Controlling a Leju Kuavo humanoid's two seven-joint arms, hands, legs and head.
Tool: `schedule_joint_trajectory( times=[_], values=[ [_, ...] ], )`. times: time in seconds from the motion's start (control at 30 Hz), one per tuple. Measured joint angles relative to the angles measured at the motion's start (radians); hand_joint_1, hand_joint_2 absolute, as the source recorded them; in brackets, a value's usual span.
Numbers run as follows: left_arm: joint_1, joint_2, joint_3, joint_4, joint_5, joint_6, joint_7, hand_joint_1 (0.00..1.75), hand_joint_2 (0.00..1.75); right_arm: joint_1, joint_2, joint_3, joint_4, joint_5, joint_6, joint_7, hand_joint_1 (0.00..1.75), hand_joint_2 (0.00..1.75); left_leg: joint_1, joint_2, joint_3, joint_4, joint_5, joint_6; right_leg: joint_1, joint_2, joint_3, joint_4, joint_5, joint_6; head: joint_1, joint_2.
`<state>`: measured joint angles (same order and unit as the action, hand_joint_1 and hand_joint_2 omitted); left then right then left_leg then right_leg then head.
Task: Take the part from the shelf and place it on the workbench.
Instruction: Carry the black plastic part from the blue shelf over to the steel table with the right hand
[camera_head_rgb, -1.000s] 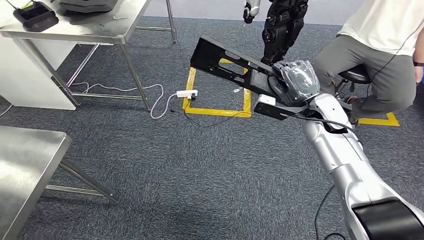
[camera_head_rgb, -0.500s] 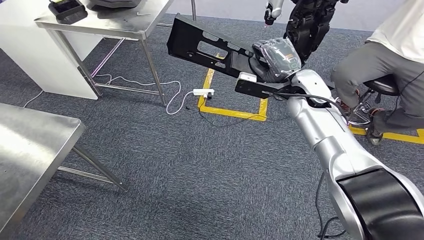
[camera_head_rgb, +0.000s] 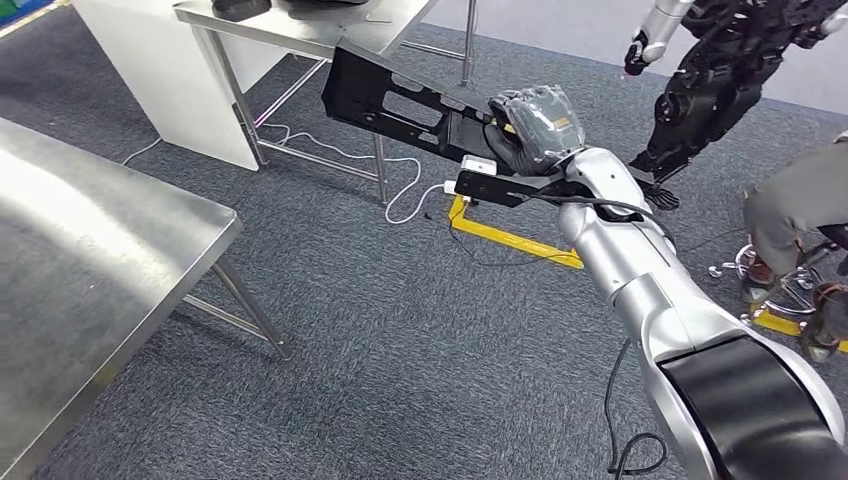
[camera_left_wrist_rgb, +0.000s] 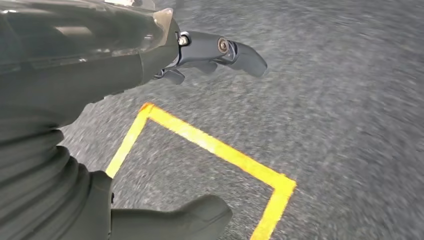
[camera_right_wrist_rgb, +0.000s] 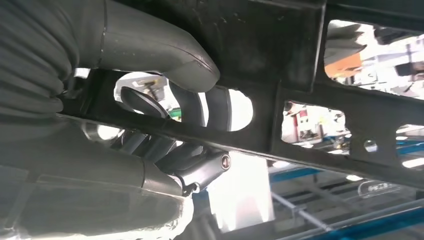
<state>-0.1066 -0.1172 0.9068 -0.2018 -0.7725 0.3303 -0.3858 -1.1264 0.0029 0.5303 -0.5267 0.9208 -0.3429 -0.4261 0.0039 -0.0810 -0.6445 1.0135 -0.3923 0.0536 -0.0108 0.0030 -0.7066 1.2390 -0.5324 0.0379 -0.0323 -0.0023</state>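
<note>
Stainless steel bench (camera_head_rgb: 90, 260) is sitting nearest, lower left, nothing on it yet. So the pickup is done and the drop-off is what's left, I'd say. The right hand (camera_head_rgb: 535, 125) is gripping the long black plastic part with cutouts (camera_head_rgb: 400, 98), fingers (camera_right_wrist_rgb: 192, 107) threading through one opening, thumb pressing on top, carrying it in the air over the grey carpet floor (camera_head_rgb: 420, 330). The left hand (camera_left_wrist_rgb: 150, 55) is hanging over yellow floor tape (camera_left_wrist_rgb: 220, 152), fingers apart, holding nothing. Further back, a second steel table (camera_head_rgb: 320, 25) is standing, and a person on a stool (camera_head_rgb: 800, 215) is sitting.
</note>
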Motion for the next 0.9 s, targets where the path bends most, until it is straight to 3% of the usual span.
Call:
schedule_joint_trajectory(
  times=[0.03, 0.1, 0.13, 0.2, 0.23, 0.27, 0.33, 0.37, 0.43, 0.47, 0.5, 0.57, 0.63, 0.7, 0.73, 0.8, 0.87, 0.9],
  values=[
    [0.001, 0.000, 0.000, 0.000, 0.000, 0.000, 0.000, 0.00, 1.75, -0.001, 0.006, 0.001, 0.003, 0.002, 0.000, -0.003, 1.75, 1.75, 0.001, -0.013, -0.001, 0.001, 0.000, -0.003, -0.006, 0.022, 0.030, -0.073, 0.032, 0.009, 0.000, 0.000],
    [0.000, 0.001, 0.000, 0.000, 0.000, 0.001, 0.000, 0.00, 1.75, -0.003, 0.019, 0.004, 0.009, 0.005, -0.003, -0.006, 1.75, 1.75, 0.000, -0.036, -0.007, 0.008, -0.003, -0.014, -0.014, 0.059, 0.077, -0.178, 0.074, 0.010, 0.000, 0.000],
    [0.001, 0.001, 0.000, 0.000, -0.001, 0.001, 0.000, 0.00, 1.75, -0.002, 0.027, 0.006, 0.012, 0.006, -0.004, -0.007, 1.75, 1.75, 0.002, -0.047, -0.012, 0.009, -0.002, -0.022, -0.013, 0.067, 0.087, -0.198, 0.081, 0.003, 0.000, 0.000],
    [0.004, 0.003, 0.000, 0.000, -0.002, 0.001, 0.000, 0.00, 1.75, -0.001, 0.042, 0.010, 0.015, 0.006, -0.006, -0.008, 1.75, 1.75, 0.006, -0.066, -0.018, 0.007, 0.000, -0.037, -0.011, 0.045, 0.091, -0.203, 0.084, -0.017, 0.000, 0.000],
    [0.007, 0.004, 0.000, 0.000, -0.003, 0.002, 0.000, 0.00, 1.75, -0.002, 0.050, 0.012, 0.015, 0.006, -0.007, -0.007, 1.75, 1.75, 0.006, -0.056, -0.021, 0.011, -0.003, -0.043, -0.011, 0.035, 0.094, -0.207, 0.086, -0.025, -0.001, 0.000],
    [0.008, 0.005, 0.000, 0.000, -0.003, 0.003, 0.000, 0.00, 1.75, -0.003, 0.056, 0.013, 0.016, 0.006, -0.009, -0.007, 1.75, 1.75, 0.005, -0.031, -0.031, 0.032, -0.017, -0.049, -0.013, 0.023, 0.097, -0.210, 0.088, -0.032, -0.004, 0.000],
    [0.005, 0.006, 0.000, 0.001, -0.004, 0.004, -0.001, 0.00, 1.75, -0.005, 0.065, 0.015, 0.017, 0.007, -0.013, -0.008, 1.75, 1.75, 0.004, 0.036, -0.077, 0.128, -0.069, -0.057, -0.011, 0.000, 0.101, -0.215, 0.088, -0.043, -0.009, 0.000],
    [0.003, 0.007, 0.000, 0.001, -0.005, 0.002, -0.002, 0.00, 1.75, -0.004, 0.067, 0.016, 0.019, 0.008, -0.015, -0.009, 1.75, 1.75, 0.007, 0.056, -0.111, 0.196, -0.099, -0.061, -0.008, -0.013, 0.102, -0.214, 0.086, -0.048, -0.011, 0.000],
    [0.003, 0.007, 0.000, 0.001, -0.005, -0.001, -0.003, 0.00, 1.75, 0.001, 0.073, 0.018, 0.023, 0.012, -0.016, -0.009, 1.75, 1.75, 0.010, 0.071, -0.156, 0.280, -0.122, -0.066, -0.004, -0.039, 0.103, -0.214, 0.083, -0.052, -0.011, 0.000],
    [0.003, 0.007, 0.000, 0.001, -0.006, -0.002, -0.004, 0.00, 1.75, 0.003, 0.076, 0.020, 0.024, 0.014, -0.016, -0.009, 1.75, 1.75, 0.011, 0.075, -0.153, 0.270, -0.107, -0.066, -0.003, -0.052, 0.103, -0.214, 0.081, -0.054, -0.012, 0.000],
    [0.003, 0.008, 0.000, 0.001, -0.007, -0.003, -0.004, 0.00, 1.75, 0.005, 0.080, 0.022, 0.025, 0.015, -0.016, -0.009, 1.75, 1.75, 0.010, 0.084, -0.128, 0.221, -0.079, -0.065, -0.002, -0.063, 0.105, -0.214, 0.079, -0.054, -0.012, 0.000],
    [0.001, 0.011, 0.000, 0.001, -0.010, -0.003, -0.004, 0.00, 1.75, 0.005, 0.084, 0.024, 0.026, 0.017, -0.016, -0.009, 1.75, 1.75, 0.003, 0.129, -0.053, 0.085, -0.023, -0.055, 0.004, -0.085, 0.110, -0.213, 0.073, -0.050, -0.012, 0.000],
    [-0.002, 0.012, 0.000, 0.000, -0.012, -0.003, -0.004, 0.00, 1.75, 0.005, 0.085, 0.025, 0.026, 0.020, -0.016, -0.009, 1.75, 1.75, -0.007, 0.156, -0.013, 0.014, -0.007, -0.043, 0.012, -0.106, 0.117, -0.213, 0.065, -0.040, -0.009, 0.000],
    [-0.003, 0.012, 0.000, 0.001, -0.013, -0.003, -0.004, 0.00, 1.75, 0.004, 0.088, 0.028, 0.028, 0.023, -0.016, -0.009, 1.75, 1.75, -0.011, 0.135, -0.011, 0.007, -0.009, -0.033, 0.015, -0.128, 0.125, -0.216, 0.059, -0.030, -0.006, 0.000],
    [-0.001, 0.011, 0.000, 0.001, -0.013, -0.003, -0.004, 0.00, 1.75, 0.005, 0.089, 0.028, 0.028, 0.024, -0.017, -0.009, 1.75, 1.75, -0.008, 0.123, -0.006, 0.001, -0.007, -0.028, 0.015, -0.126, 0.126, -0.213, 0.054, -0.025, -0.005, 0.000],
    [-0.001, 0.009, 0.000, 0.001, -0.013, -0.002, -0.005, 0.00, 1.75, 0.003, 0.088, 0.029, 0.030, 0.025, -0.017, -0.008, 1.75, 1.75, -0.002, 0.100, 0.007, -0.011, 0.000, -0.016, 0.013, -0.081, 0.107, -0.162, 0.029, -0.022, -0.003, 0.000],
    [-0.004, 0.008, 0.000, 0.001, -0.013, -0.002, -0.005, 0.00, 1.75, 0.004, 0.079, 0.029, 0.035, 0.025, -0.017, -0.005, 1.75, 1.75, 0.003, 0.073, 0.011, -0.015, 0.002, -0.009, 0.007, -0.025, 0.046, -0.039, -0.017, -0.026, 0.001, 0.000],
    [-0.005, 0.008, 0.000, 0.001, -0.013, -0.002, -0.005, 0.00, 1.75, 0.007, 0.074, 0.029, 0.039, 0.025, -0.017, -0.003, 1.75, 1.75, 0.004, 0.057, 0.011, -0.015, 0.002, -0.008, 0.004, -0.016, 0.012, 0.021, -0.035, -0.025, 0.003, 0.000]
  ],
)
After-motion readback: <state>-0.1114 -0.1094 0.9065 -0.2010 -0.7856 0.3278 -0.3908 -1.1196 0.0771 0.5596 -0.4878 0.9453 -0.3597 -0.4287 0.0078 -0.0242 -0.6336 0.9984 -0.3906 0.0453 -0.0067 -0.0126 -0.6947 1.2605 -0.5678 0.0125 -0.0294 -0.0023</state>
